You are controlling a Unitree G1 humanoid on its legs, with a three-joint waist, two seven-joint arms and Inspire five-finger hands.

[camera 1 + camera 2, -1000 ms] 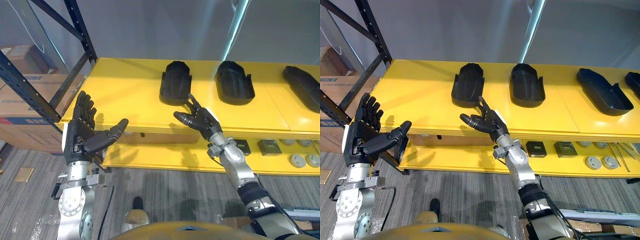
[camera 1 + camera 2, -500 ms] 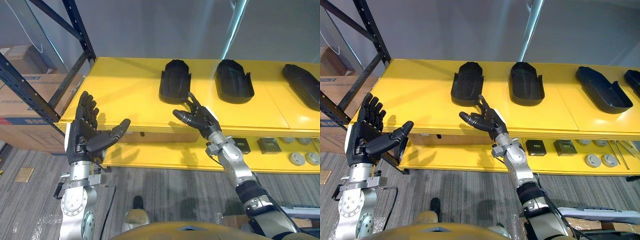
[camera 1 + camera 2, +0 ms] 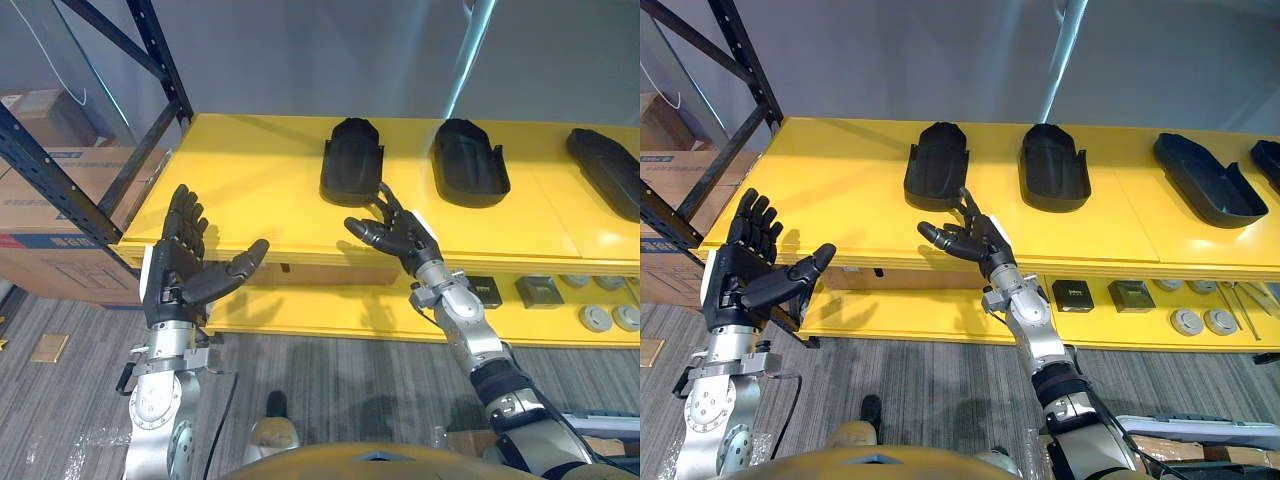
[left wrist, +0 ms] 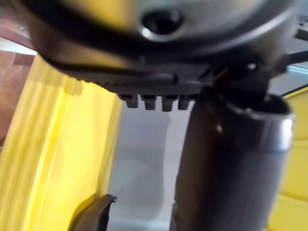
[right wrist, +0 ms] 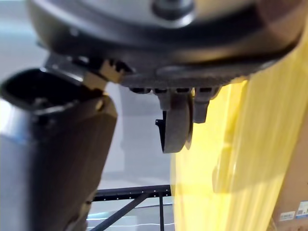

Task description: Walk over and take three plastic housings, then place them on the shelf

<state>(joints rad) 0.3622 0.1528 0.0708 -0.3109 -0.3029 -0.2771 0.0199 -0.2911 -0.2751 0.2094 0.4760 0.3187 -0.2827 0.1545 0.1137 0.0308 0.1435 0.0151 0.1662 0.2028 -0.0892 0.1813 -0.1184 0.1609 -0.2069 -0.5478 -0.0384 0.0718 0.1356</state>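
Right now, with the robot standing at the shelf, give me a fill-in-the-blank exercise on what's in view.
1. The left hand and the right hand are both ___ and hold nothing.
2. The right hand is held out toward the housing lying farthest ___ on the shelf.
3. The shelf's colour is ___.
4. The small parts lie on the ___ level of the shelf.
Missing words: open; left; yellow; lower.

Housings (image 3: 351, 172) black; shelf (image 3: 250, 190) yellow; floor (image 3: 330, 375) grey, streaked; cardboard boxes (image 3: 45, 255) brown; rack frame (image 3: 160, 60) black; wall (image 3: 320, 50) grey.
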